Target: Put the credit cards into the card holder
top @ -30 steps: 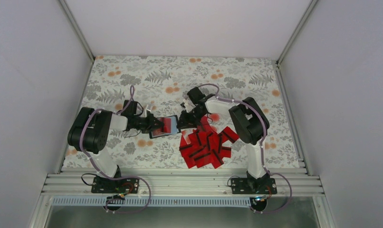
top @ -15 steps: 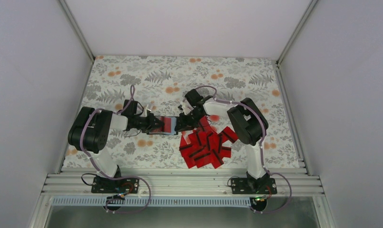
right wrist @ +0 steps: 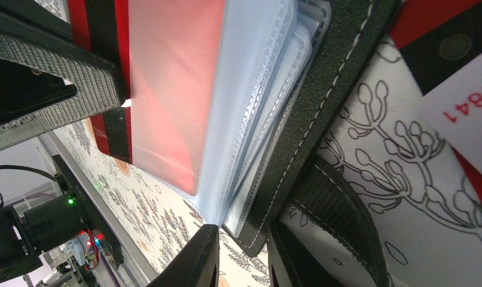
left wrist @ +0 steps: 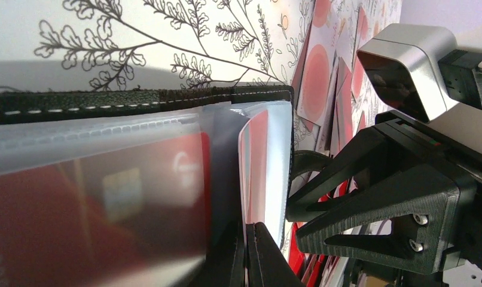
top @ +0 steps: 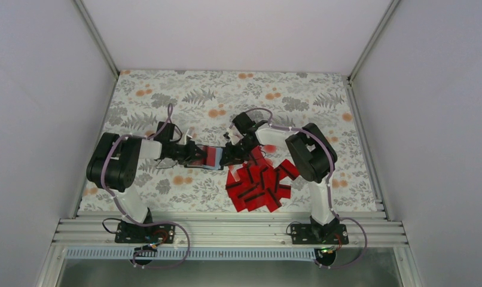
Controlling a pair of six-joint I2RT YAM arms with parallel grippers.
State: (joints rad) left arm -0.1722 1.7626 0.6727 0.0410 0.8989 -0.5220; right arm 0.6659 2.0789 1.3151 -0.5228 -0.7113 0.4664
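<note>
Black card holder [top: 210, 158], a red card partly in its pocket pinched by left tool [left wrist: 246, 257], and right tool [right wrist: 243, 242] part open at its edge.

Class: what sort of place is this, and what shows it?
Probably a robot test booth: plain white walls close it in, an aluminium frame rail edges it, and a flowered cloth covers the table.
</note>
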